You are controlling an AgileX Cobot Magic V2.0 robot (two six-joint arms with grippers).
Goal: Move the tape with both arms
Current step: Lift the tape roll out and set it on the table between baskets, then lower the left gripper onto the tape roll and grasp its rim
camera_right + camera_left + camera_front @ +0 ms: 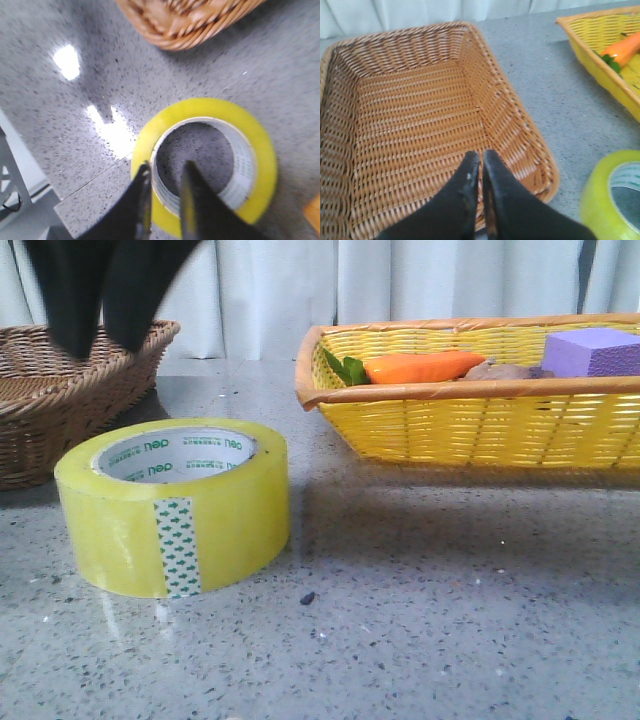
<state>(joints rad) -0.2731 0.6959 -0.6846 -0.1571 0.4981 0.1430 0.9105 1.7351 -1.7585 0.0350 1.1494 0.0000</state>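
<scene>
tape: flat on the tabletop, between brown basket and yellow basket
left gripper: fingers pressed together, empty, above brown basket
right gripper: slightly parted, above tape's near wall, holding nothing
risk: glossy wall may slip if pinch lands off-centre

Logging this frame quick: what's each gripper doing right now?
Left gripper: shut, empty, over the brown basket.
Right gripper: slightly open above the tape, holding nothing.
</scene>
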